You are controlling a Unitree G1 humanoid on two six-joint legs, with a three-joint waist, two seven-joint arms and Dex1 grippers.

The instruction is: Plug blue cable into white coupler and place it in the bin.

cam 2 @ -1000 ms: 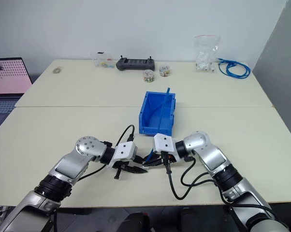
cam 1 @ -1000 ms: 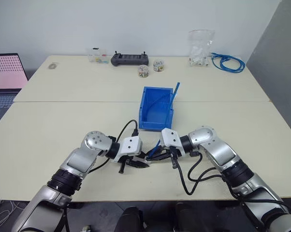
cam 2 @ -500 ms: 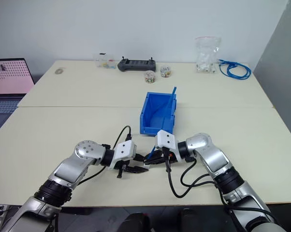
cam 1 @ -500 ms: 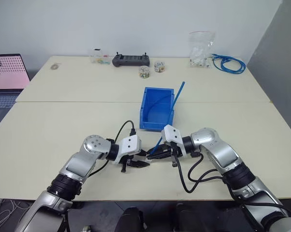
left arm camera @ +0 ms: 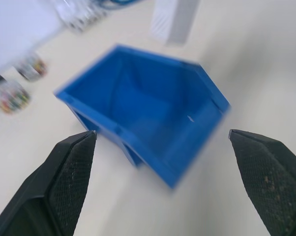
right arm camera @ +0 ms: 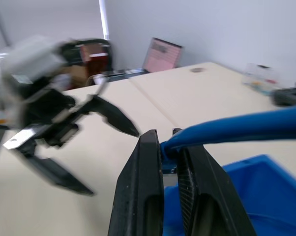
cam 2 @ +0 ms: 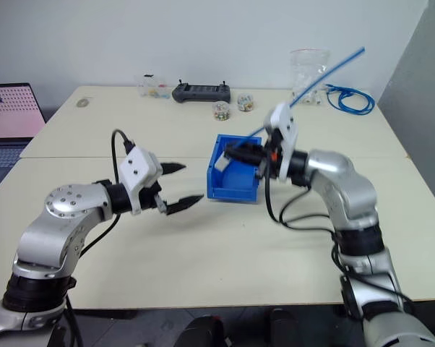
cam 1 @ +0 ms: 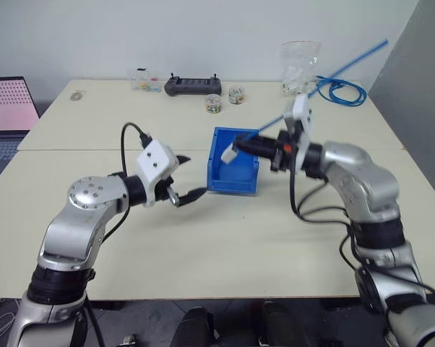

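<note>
Left gripper [cam 1: 187, 176] raised, fingers spread wide, empty; right gripper [cam 1: 240, 145] raised level, fingers pinched together, pointing left

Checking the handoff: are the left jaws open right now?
Yes, the left gripper has its jaws spread wide with nothing between them, beside the bin.

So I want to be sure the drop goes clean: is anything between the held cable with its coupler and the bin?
Nothing visible. The right gripper holds the cable, the coupler hanging over the open bin. The left gripper, open, is off to the side.
</note>
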